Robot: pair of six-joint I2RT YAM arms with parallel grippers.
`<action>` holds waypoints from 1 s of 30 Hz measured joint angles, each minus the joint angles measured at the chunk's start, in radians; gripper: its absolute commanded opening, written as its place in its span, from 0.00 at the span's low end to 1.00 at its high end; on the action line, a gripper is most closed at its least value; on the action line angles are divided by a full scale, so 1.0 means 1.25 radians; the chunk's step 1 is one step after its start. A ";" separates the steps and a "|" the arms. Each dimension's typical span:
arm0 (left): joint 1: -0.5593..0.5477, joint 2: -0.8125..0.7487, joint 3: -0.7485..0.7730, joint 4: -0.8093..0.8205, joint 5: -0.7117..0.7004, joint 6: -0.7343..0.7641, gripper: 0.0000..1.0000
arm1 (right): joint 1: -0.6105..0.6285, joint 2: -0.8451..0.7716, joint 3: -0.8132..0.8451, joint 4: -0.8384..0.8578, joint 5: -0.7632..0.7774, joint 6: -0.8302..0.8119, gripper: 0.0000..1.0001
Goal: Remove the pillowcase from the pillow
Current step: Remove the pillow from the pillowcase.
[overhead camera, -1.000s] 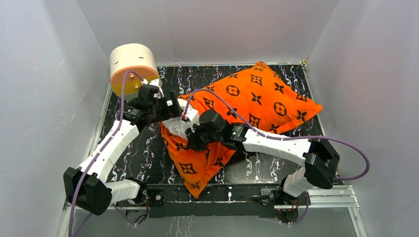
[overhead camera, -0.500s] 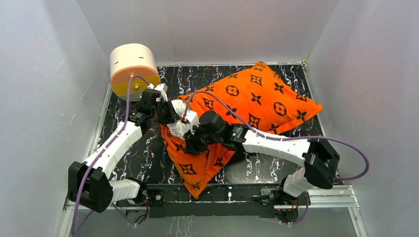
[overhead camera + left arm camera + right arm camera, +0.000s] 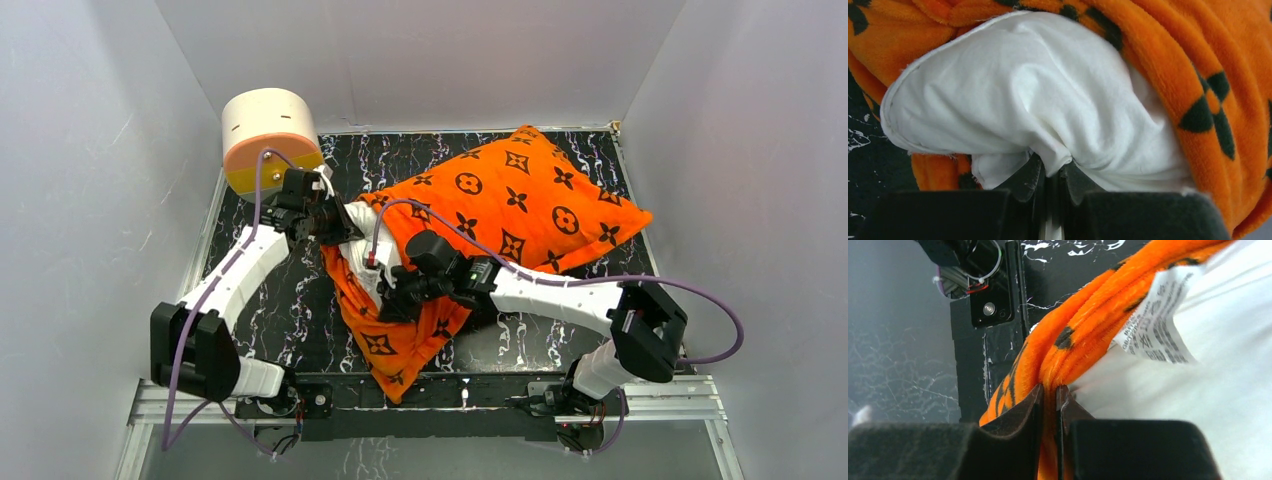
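The orange pillowcase [image 3: 520, 200] with black motifs lies diagonally across the black marbled floor. At its open left end a corner of the white pillow [image 3: 362, 255] pokes out. My left gripper [image 3: 335, 222] is at that corner. In the left wrist view it [image 3: 1050, 167] is shut on a pinched fold of the pillow [image 3: 1023, 95], with the pillowcase [image 3: 1168, 75] bunched behind. My right gripper [image 3: 395, 295] sits just below the opening. In the right wrist view it [image 3: 1049, 390] is shut on the pillowcase's [image 3: 1073, 340] orange rim, next to the pillow [image 3: 1228, 390] and its white care label [image 3: 1158, 315].
A cream-and-orange cylinder [image 3: 268, 135] stands at the back left, close behind the left wrist. Grey walls enclose the floor [image 3: 290, 310] on three sides. The arms' base rail [image 3: 450, 390] runs along the near edge.
My left gripper went from open to shut on the white pillow corner and drew slightly left. The right gripper shifted a little lower and re-gripped the pillowcase rim.
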 measured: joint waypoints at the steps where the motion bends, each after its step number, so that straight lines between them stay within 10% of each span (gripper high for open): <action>1: 0.008 0.013 0.013 -0.011 0.012 -0.004 0.00 | 0.008 0.000 -0.006 0.001 0.000 -0.013 0.21; 15: 0.076 0.064 0.070 -0.092 0.122 -0.017 0.00 | 0.092 -0.034 -0.087 0.055 0.133 -0.029 0.39; 24: 0.110 -0.118 -0.091 0.025 0.156 0.016 0.73 | 0.140 -0.008 -0.016 -0.019 0.282 0.094 0.44; 30: 0.114 -0.225 -0.179 0.016 0.182 0.041 0.83 | 0.141 0.058 0.024 -0.037 0.295 0.135 0.51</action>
